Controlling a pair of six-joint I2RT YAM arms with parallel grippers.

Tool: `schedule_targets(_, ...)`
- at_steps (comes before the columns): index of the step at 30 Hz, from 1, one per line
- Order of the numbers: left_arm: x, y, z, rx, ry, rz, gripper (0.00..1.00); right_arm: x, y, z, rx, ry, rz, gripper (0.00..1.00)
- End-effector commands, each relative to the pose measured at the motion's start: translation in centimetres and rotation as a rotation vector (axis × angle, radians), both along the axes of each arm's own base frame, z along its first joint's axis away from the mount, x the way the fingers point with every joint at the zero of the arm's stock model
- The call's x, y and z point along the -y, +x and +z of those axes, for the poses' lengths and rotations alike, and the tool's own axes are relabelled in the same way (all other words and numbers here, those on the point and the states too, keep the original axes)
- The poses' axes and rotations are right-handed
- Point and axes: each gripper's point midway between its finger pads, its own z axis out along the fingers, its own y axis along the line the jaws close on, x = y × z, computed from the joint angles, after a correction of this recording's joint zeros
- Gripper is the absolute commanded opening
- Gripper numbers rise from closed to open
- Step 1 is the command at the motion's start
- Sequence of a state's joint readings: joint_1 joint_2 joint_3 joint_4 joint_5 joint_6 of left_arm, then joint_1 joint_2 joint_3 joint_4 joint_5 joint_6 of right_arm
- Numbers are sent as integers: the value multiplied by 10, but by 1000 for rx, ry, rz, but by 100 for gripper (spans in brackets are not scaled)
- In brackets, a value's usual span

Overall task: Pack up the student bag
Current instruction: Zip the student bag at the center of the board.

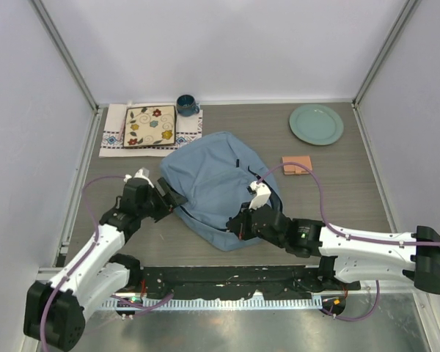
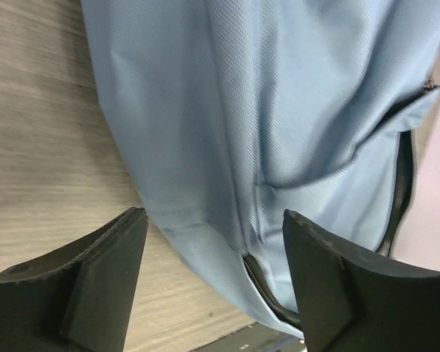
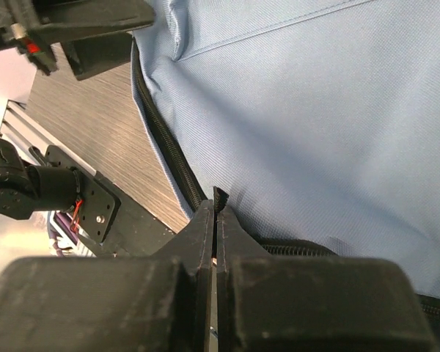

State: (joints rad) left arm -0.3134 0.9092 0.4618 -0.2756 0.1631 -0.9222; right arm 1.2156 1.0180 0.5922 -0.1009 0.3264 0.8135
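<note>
Right claw [image 3: 217, 211] clamped on student bag [image 3: 315, 110] zipper edge, left claw [image 2: 213, 214] apart, bag just ahead

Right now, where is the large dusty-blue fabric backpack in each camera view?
Top external: dusty-blue fabric backpack lies at the picture's centre.
Left wrist: backpack fills the top and right.
Right wrist: backpack fills the upper right.
Shared landmark: grey wood-grain tabletop, left of the backpack in both wrist views.
</note>
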Motion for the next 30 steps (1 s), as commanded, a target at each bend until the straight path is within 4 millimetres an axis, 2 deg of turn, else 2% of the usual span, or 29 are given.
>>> schedule_targets(1, 6, -25, 22, 4, -118, -5, 81, -11, 2, 8, -6, 81, -20, 1)
schedule_targets(3, 4, -35, 24, -10, -154, 28, 85, -10, 1, 2, -16, 75, -23, 1)
schedule_targets(5, 3, -47, 31, -9, -212, 59, 88, -15, 0, 6, -10, 99, -15, 1)
schedule_targets(6, 3, -53, 25, -29, -230, 70, 88, -16, 1, 5, -10, 100, -17, 1)
schedule_targets(7, 4, -57, 30, -10, -265, 71, 88, -16, 2, 5, -12, 99, -18, 1)
schedule_targets(10, 6, -66, 26, -27, -323, 96, 88, -19, 0, 5, -11, 98, -11, 1)
schedule_targets(15, 1, -68, 29, -20, -301, 123, 89, -18, 0, 5, -12, 103, -13, 1)
schedule_targets(19, -6, -65, 29, -13, -192, 108, 92, -19, 0, 6, -11, 108, -14, 1)
schedule_targets(25, 13, -62, 38, -25, -93, 32, 95, -17, 1, 7, -8, 106, -27, 1)
schedule_targets(27, 25, -61, 52, 22, -83, 23, 95, -15, 2, 10, -6, 108, -36, 1)
schedule_targets(30, 45, -67, 55, 39, -98, 4, 96, -13, 3, 11, -3, 114, -46, 1)
